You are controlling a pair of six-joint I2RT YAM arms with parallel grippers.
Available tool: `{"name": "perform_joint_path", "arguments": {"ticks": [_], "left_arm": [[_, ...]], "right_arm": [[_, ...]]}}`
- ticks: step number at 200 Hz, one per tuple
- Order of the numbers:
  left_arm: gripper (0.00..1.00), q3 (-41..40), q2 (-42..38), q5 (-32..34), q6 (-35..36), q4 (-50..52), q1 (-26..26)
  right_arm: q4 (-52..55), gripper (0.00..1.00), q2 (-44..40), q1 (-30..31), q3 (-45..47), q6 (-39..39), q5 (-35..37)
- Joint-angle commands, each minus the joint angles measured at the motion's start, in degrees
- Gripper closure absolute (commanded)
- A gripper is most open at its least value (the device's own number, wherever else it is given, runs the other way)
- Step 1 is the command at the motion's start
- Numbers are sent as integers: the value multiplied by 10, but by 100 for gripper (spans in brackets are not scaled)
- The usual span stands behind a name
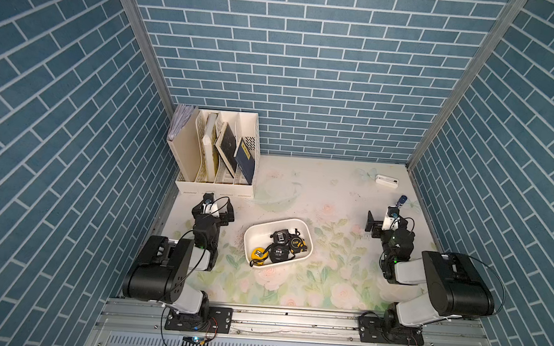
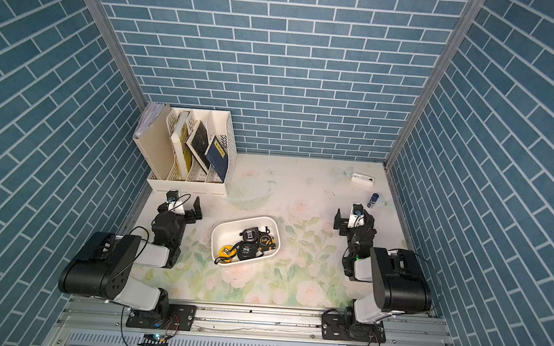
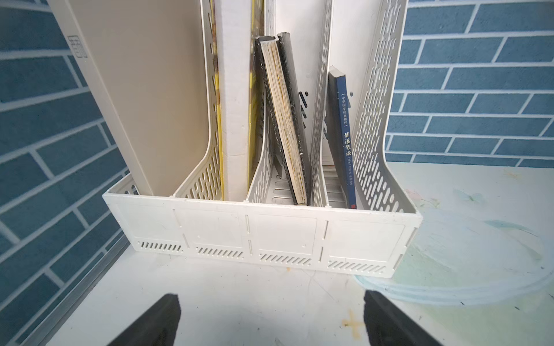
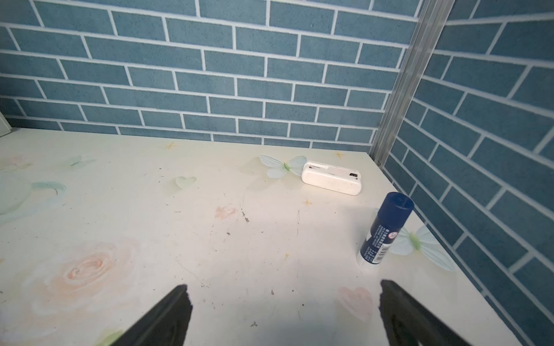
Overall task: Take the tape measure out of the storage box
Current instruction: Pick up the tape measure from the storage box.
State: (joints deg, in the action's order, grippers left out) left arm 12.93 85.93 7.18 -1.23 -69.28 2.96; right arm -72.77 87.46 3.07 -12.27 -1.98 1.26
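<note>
Left pincer [image 3: 271,301] and right pincer [image 4: 284,287] spread, empty. Storage box [image 1: 259,237] of tape measures [image 1: 278,251] sits central on the tabletop [image 1: 318,190], open room around. Far-left book [image 3: 347,143] spine: 梦溪笔谈.

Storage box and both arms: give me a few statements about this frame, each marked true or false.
1. The storage box holds several tape measures. True.
2. The left end effector is shut on a tape measure. False: it is open and empty, facing the file rack.
3. The right end effector is open and empty. True.
4. The yellow tape measure lies on the table outside the box. False: it sits inside the box.
</note>
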Motion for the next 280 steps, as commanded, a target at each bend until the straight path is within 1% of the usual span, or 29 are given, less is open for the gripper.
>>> {"name": "perform_joint_path", "arguments": {"ticks": [1,194,203,210,221,229,241,257,271,280], "left_arm": [[0,5,0,-5,5,-4,-4],[0,5,0,-8,4,-4,-5],[0,19,-7,-10,5,28,-5],[0,32,-13,-14,7,52,-5],[4,90,-17,-17,6,157,-5],[9,141,-8,-21,6,246,-5],[16,201,9,-26,-2,327,-3],[17,230,8,-5,-19,372,1],[16,228,-24,2,-49,383,1],[15,232,-51,8,-70,406,6]], "right_arm": [[0,0,2,-2,-6,-6,6],[0,0,2,-2,-5,-5,5],[-2,0,1,-2,-4,-6,6],[7,0,-2,-1,-7,-2,19],[31,0,-15,-1,-15,8,35],[34,0,-18,-2,-16,9,41],[35,0,-19,-1,-17,11,48],[45,0,-31,-1,-16,14,58],[69,0,-55,1,-18,13,65],[103,0,-77,3,-26,14,73]]}}
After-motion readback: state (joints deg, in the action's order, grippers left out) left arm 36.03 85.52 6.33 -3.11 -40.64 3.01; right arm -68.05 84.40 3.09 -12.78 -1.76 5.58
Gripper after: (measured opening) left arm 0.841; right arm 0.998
